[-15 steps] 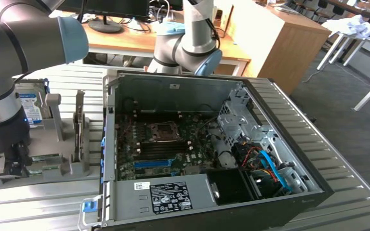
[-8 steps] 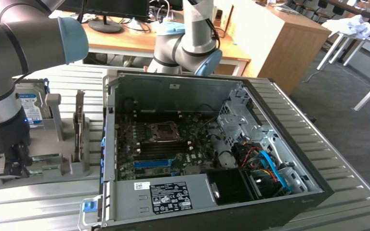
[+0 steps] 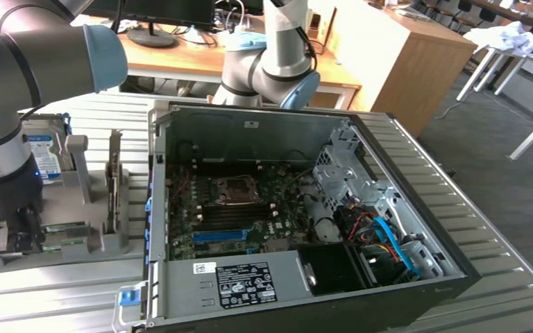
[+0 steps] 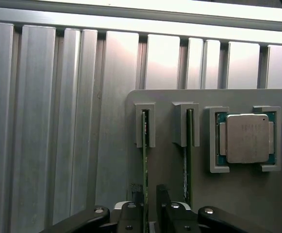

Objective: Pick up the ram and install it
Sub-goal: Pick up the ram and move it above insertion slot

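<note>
The ram (image 4: 144,160) is green, holder (image 4: 166,165) grey, table (image 4: 58,121) ribbed silver, tool (image 4: 150,196) black.

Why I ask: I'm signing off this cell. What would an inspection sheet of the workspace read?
Surface: ribbed aluminium table, carrying a grey slotted holder plate.
Job's things: thin green ram stick standing on edge in a holder slot; open black computer case, green motherboard exposed.
Clutter: second green stick, square silver processor, silver hard drive with blue-white label.
Gripper: black gripper open, straddling the ram stick.
Cables: blue cables inside the case.
Surroundings: second grey-blue robot arm, wooden desks.
</note>
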Controlling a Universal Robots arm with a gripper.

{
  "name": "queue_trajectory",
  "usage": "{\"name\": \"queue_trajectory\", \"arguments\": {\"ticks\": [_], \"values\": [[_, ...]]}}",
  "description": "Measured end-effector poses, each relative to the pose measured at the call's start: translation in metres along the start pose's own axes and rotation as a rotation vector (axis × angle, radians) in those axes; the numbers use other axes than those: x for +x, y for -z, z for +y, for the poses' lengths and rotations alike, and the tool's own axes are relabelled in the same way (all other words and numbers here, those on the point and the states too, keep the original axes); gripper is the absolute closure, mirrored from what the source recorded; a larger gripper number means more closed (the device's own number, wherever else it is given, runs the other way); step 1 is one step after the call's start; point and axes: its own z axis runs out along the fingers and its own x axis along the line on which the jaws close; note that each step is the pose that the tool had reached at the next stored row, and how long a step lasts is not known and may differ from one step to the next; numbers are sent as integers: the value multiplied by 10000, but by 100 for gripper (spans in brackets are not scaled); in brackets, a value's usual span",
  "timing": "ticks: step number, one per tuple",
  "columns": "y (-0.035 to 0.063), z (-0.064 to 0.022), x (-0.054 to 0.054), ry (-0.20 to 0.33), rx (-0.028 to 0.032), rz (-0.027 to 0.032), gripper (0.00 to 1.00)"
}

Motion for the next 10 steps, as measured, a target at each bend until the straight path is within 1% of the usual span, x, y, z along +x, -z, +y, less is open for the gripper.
{"name": "queue_trajectory", "arguments": {"ticks": [2,3,4,10], "values": [[0,0,0,0,0,1,84],[0,0,0,0,0,0,84],[0,0,0,0,0,0,88],[0,0,0,-1,0,0,88]]}}
